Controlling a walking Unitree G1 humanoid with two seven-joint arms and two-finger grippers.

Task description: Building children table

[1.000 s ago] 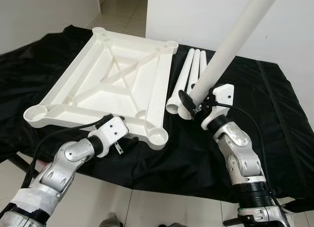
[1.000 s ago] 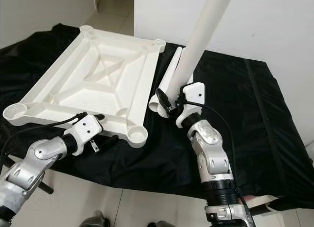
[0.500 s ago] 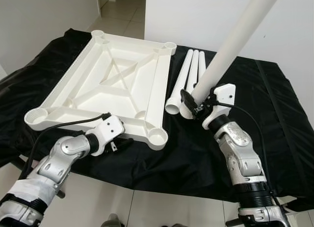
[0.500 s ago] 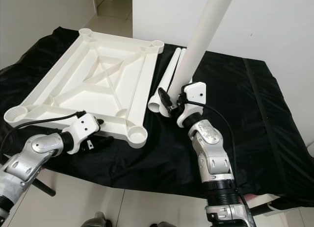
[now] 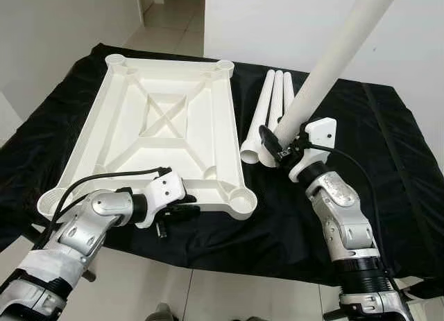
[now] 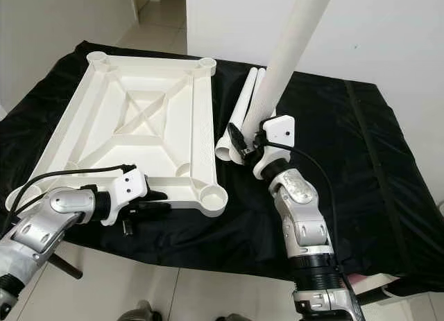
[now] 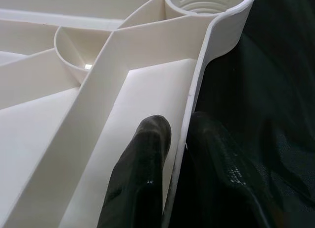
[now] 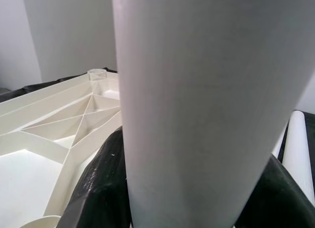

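Observation:
A white children's table top lies upside down on the black cloth, ribs and corner sockets facing up. My left gripper is at its near edge, shut on the rim, one finger inside and one outside. The threaded near right socket is just beyond it. My right gripper is shut on the lower end of a long white leg. That leg slants up and away to the right, off the cloth. In the right wrist view the held leg stands between the black fingers.
Three more white legs lie side by side on the cloth, between the table top and my right gripper. The black cloth covers a low platform with free room on its right side. Tiled floor lies below the front edge.
The table top has swung round on the cloth, so its near edge now faces me squarely. My left gripper moved right with the rim. The right arm and its leg have barely moved.

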